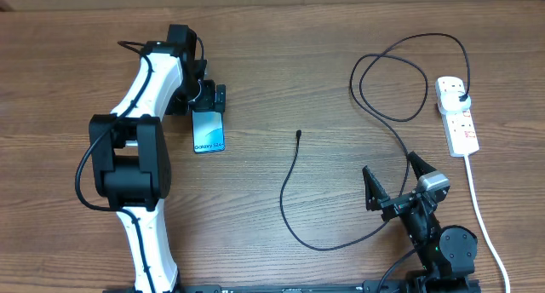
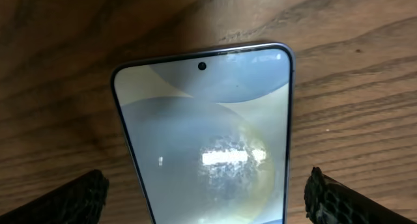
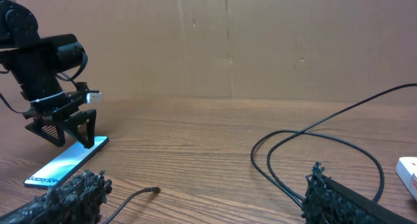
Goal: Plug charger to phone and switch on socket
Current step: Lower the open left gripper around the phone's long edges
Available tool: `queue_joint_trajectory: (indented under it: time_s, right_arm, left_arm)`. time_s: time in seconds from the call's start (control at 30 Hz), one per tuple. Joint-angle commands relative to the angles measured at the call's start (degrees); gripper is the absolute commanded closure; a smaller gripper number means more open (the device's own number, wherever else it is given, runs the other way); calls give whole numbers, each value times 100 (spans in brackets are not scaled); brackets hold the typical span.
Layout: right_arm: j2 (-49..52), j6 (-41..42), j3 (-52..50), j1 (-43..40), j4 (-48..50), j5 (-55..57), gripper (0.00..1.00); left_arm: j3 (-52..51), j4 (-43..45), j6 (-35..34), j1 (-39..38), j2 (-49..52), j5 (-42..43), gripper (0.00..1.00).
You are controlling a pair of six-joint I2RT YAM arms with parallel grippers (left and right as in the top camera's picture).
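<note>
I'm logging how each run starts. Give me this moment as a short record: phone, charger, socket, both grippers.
phone: flat on the table, screen lit, nothing plugged in
charger: connector tip lies loose mid-table, apart from phone; white plug sits in socket
socket: robot's right side; switch state cannot be told
left gripper: open, fingers either side of phone's end
right gripper: open, holding nothing, near the cable loop

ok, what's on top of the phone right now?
Only the left hand, open, fingers straddling one end of the phone. Nothing lies on the lit screen. Overhead, the hand hides that end; contact unclear.
</note>
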Motion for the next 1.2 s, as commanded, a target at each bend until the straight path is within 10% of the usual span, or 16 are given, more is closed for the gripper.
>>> queue_joint_trajectory:
  time_s: [0.0, 1.17]
  right_arm:
    - [-50, 39, -59, -11, 37, -2, 0]
    - [-50, 39, -59, -9, 35, -2, 0]
  left_arm:
    - [-39, -22, 122, -44, 181, 4, 0]
    - [-282, -35, 483, -291, 188, -87, 0]
